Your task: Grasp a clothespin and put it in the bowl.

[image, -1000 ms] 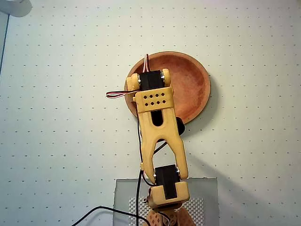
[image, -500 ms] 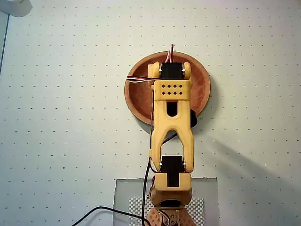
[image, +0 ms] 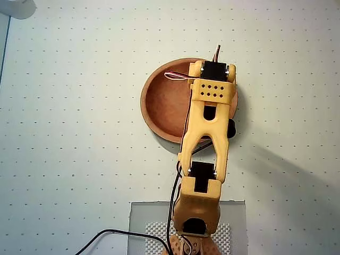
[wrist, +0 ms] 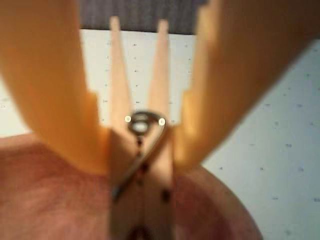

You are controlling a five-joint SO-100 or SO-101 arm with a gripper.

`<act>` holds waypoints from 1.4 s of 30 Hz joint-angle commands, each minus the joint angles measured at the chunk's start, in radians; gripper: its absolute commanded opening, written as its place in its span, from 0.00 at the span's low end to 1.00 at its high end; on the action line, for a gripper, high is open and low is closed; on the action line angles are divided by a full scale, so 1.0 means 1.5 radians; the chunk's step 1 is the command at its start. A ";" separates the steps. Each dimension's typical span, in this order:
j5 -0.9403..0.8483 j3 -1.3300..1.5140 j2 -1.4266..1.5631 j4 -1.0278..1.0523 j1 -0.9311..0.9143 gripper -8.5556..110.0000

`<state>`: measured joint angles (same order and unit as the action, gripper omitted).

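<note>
The end effector [wrist: 141, 150] is clenching the clothespin [wrist: 142, 170] between its yellow fingers [wrist: 60, 100], gripping it at the metal coil, while the bowl [wrist: 45, 200] is sitting just beneath it.

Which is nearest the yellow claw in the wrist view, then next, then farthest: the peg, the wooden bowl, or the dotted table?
1. The clothespin: clamped in the gripper, between its fingers.
2. The bowl: just below, filling the lower frame.
3. The table: beyond the bowl's rim, at right.
</note>
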<state>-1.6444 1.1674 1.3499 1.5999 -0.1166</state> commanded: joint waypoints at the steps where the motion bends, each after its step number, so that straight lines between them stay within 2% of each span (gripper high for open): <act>1: 0.006 -0.045 -0.013 0.002 0.018 0.04; 14: 0.011 -0.055 -0.098 -0.008 0.095 0.04; 25: 0.011 -0.055 -0.132 -0.008 0.086 0.05; 34: 0.003 -0.054 -0.134 -0.008 0.081 0.21; 42: 0.004 -0.053 -0.053 -0.001 0.081 0.21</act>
<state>-1.6352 1.1490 1.1152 1.5877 0.0092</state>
